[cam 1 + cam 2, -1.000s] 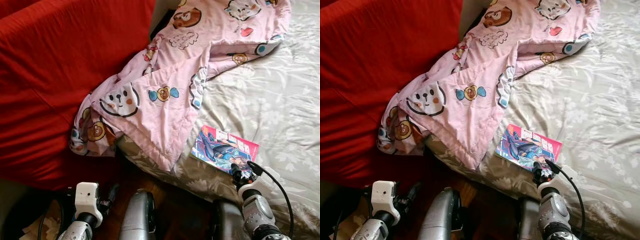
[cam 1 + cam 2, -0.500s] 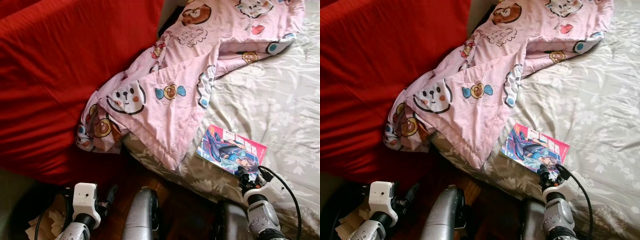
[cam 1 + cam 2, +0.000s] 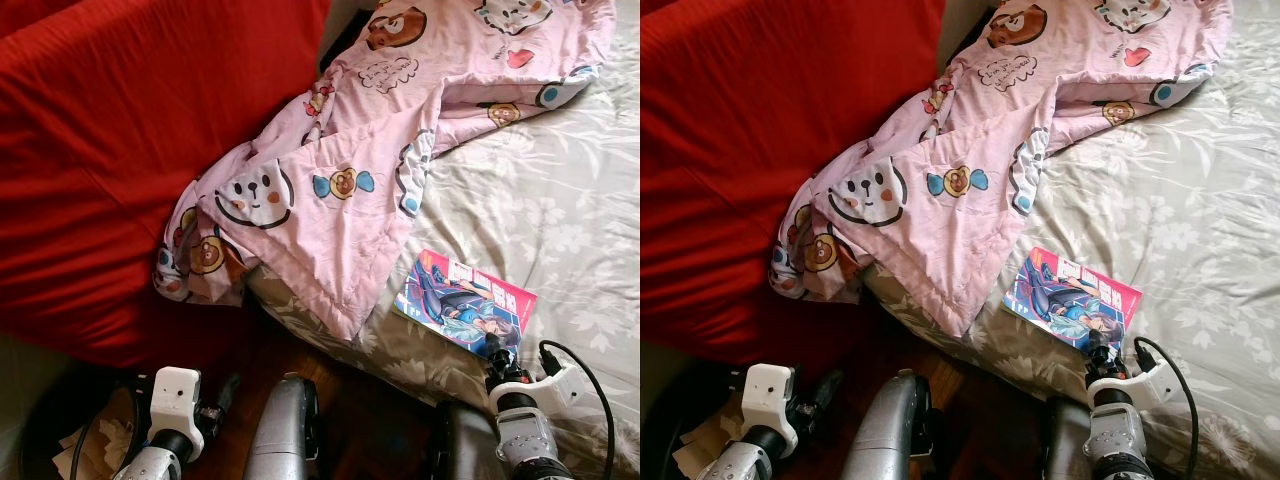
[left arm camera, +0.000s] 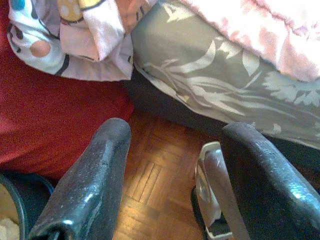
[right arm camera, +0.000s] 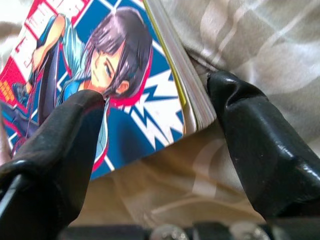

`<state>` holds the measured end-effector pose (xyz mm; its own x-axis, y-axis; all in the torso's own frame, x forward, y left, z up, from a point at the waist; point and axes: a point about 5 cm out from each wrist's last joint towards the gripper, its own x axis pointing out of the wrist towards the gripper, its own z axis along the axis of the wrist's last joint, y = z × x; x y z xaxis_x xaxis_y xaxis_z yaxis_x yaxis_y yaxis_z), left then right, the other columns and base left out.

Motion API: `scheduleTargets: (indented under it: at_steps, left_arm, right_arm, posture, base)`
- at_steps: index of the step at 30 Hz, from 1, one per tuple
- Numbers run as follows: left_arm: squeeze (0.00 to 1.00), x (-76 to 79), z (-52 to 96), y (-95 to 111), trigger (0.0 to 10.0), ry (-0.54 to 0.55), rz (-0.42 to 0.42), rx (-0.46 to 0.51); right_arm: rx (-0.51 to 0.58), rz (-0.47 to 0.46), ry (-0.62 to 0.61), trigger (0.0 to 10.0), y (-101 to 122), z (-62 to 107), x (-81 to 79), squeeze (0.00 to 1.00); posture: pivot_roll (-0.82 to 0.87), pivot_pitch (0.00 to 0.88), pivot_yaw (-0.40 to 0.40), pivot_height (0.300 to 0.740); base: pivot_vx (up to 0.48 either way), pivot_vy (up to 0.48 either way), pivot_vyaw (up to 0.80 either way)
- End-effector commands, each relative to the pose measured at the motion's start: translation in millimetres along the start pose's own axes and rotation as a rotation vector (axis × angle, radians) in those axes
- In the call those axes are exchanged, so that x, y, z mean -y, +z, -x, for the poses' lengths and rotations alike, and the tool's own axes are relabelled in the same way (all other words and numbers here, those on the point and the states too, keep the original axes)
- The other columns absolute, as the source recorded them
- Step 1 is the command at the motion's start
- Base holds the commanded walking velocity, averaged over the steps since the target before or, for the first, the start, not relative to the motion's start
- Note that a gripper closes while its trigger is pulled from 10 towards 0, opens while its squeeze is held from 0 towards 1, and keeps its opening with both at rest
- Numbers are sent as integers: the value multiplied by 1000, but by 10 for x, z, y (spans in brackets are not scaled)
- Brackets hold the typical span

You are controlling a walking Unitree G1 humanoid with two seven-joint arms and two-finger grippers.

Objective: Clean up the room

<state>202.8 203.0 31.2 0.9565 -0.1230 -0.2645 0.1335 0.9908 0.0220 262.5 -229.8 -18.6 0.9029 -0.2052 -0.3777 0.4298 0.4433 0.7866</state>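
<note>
Glossy manga book [image 3: 464, 305] lying flat on the grey floral bedsheet [image 3: 560, 200], near the mattress edge, cover up, just beside the lower hem of the pink cartoon-print blanket [image 3: 350, 170] without being under it. Right gripper [image 5: 157, 107] at the book's near corner, fingers spread: one black finger [image 5: 55, 145] over the printed cover, the other [image 5: 260, 145] on the sheet beside the page edges, the corner lying between them, not clamped. Seen from the head, same gripper [image 3: 492, 350] just at the book's lower right corner, black cable looping from the wrist.

Pink blanket draped from the top of the bed down over the mattress side, crumpled end resting against the red cover [image 3: 110, 150] that spreads wide to the left. Dark parquet floor [image 4: 150, 185] between red cover and bed.

Left gripper [image 4: 172, 175] low over that floor, fingers wide apart, holding nothing; bed side and hanging blanket end beyond it. From the head, left gripper [image 3: 215, 400] near the bottom edge, well apart from the book. Dark bin [image 3: 60, 440] with crumpled paper at the bottom left corner.
</note>
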Motion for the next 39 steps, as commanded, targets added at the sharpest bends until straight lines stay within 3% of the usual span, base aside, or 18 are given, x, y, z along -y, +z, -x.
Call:
scheduleTargets:
  at_steps: [1,11,12,13,28,39]
  left_arm:
    - [0,-50,66,-47,10000,9,-15,-33]
    - [0,-36,49,-32,10000,9,-16,-32]
    - [0,-34,44,-33,10000,10,-16,-32]
    - [0,-33,42,-33,10000,11,-16,-32]
    - [0,39,-96,-45,10000,10,-15,-28]
    - [0,99,-282,-89,10000,16,-14,-25]
  right_arm:
    - [-187,-61,-98,10000,-449,210,232,0]
    - [-237,-74,-29,10000,-566,167,68,0]
    - [-236,-71,-19,3412,-561,160,54,0]
    - [-233,-64,-15,0,-552,154,47,0]
    - [-153,-68,34,0,-359,70,-19,0]
    - [-66,-63,158,0,-190,-40,-235,0]
  posture:
    - [179,309,211,612]
    - [181,303,209,612]
    - [180,300,207,612]
    - [180,300,207,612]
    - [136,262,175,612]
    - [75,199,130,612]
  base:
    - [0,0,0]
    - [0,0,0]
    - [0,0,0]
    - [0,0,0]
    - [0,0,0]
    - [0,0,0]
